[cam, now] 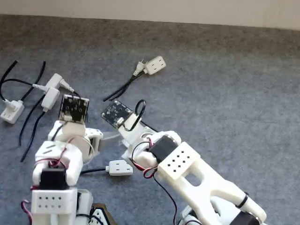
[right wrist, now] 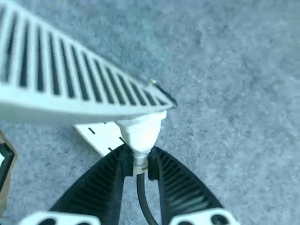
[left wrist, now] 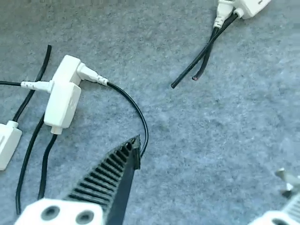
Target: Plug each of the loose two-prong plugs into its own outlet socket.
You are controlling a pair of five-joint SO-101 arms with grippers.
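My right gripper (right wrist: pixel 139 157) is shut on a white two-prong plug (right wrist: pixel 141 131) with a black cord. The plug's front end is held up clear of a white outlet socket (right wrist: pixel 101 136) on the carpet, and its prongs are hidden. From above, that socket (cam: pixel 120 167) lies between the two arms, with my right gripper (cam: pixel 127 139) just beyond it. A white ribbed finger (right wrist: pixel 70 89) of the other arm crosses close over the plug. My left gripper (left wrist: pixel 208 157) hangs open over bare carpet with nothing in it, and its black finger (left wrist: pixel 117 173) is near a cord loop.
Two white sockets with plugs and black cords (cam: pixel 51 91) lie at the far left, beside another socket (cam: pixel 11 111). A socket with a loose plug beside it (cam: pixel 154 65) lies at the back middle, their cut cords (left wrist: pixel 197 61) trailing. Grey carpet stretches to the right.
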